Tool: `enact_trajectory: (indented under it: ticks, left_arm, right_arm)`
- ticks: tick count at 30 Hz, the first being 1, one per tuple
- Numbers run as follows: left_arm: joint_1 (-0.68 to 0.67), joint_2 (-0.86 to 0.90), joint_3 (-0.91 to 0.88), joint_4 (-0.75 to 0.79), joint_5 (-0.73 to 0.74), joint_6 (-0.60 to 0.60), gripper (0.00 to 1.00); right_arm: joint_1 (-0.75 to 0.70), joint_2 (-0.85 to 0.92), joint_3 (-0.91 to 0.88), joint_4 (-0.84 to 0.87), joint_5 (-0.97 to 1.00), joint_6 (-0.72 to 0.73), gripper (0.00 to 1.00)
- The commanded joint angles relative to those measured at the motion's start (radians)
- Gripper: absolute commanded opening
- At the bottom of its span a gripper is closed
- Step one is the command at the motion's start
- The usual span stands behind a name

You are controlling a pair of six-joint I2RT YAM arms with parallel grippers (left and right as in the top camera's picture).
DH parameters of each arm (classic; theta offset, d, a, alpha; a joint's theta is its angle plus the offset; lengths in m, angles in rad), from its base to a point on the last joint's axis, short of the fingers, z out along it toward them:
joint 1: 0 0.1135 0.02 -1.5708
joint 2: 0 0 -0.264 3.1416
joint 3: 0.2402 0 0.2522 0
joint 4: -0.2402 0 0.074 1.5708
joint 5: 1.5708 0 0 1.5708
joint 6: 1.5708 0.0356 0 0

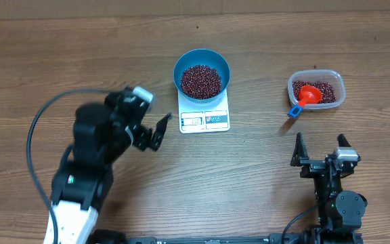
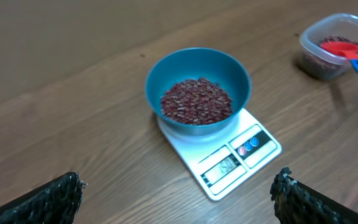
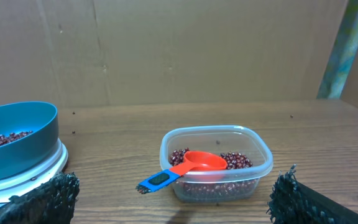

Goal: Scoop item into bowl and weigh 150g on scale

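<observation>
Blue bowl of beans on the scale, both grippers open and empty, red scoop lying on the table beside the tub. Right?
No: the red scoop lies inside the clear tub, its blue handle over the rim, not on the table; the right wrist view shows it. The blue bowl of beans is on the scale, and the left gripper and right gripper are open and empty.

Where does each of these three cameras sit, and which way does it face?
Overhead: above the table, straight down on bowl, scale, tub; left arm, right arm below.
Left wrist: on left arm, tilted down at beans in the bowl; open left pincer at bottom corners.
Right wrist: on right arm, low, level toward the scoop in the tub; open right pincer likewise.
Shared: all show bowl, scale, tub.
</observation>
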Motion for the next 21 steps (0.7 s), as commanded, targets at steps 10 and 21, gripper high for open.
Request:
enact_trajectory:
  ticks: [10,21]
  left_arm:
    - [0.148,-0.433,-0.431,0.278,-0.008,0.020,1.00]
    - [0.166,-0.698,-0.642,0.331,-0.132,0.021,1.00]
  right_arm:
    - [0.008,-0.010,-0.011,0.006,0.009,0.000,1.00]
    - [0.008,-0.010,-0.011,0.006,0.009,0.000,1.00]
